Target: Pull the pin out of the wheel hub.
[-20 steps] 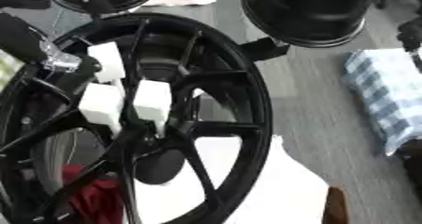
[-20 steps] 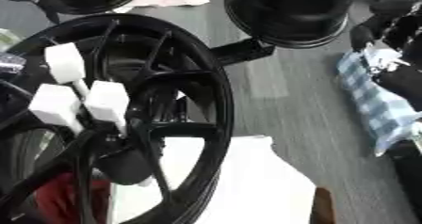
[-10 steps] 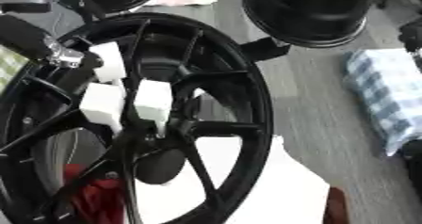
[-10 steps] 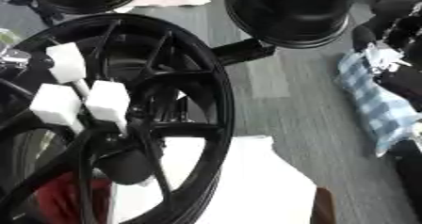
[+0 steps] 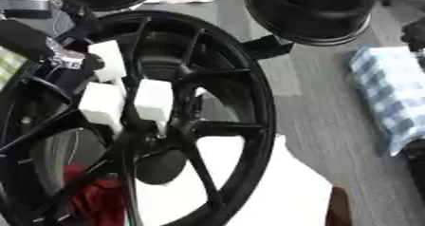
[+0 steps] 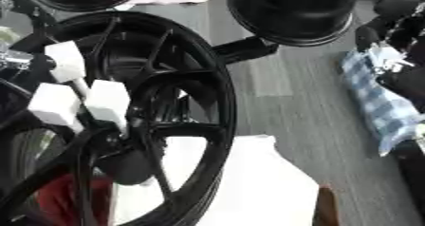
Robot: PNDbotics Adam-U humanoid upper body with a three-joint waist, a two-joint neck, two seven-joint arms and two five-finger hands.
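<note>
Left eye view: the wheel hub (image 5: 253, 101) stands tilted on its rim and fills the left half, spokes running down to a dark round centre (image 5: 159, 165). The left hand (image 5: 37, 42) comes in from the upper left, black with a silver joint, right at the rim's upper-left edge, so it is the nearer hand by far. Just below and right of it, three white blocks (image 5: 153, 100) sit bunched on the spokes. I cannot tell whether they belong to the hand or to the wheel, so I cannot tell whether the hand is spread or pinching. No pin can be made out as such. My guess is that it lies in the block cluster or at the centre below it, down and right of the hand, with its axis not readable. Right eye view: the right hand (image 6: 397, 54) shows at the right edge, dark with pale bits, over a checked cloth (image 6: 378, 101) and well apart from the wheel across bare grey floor. Its pose is too cluttered to read. The coming pull looks like the left hand's job, drawing away from the spokes.
</note>
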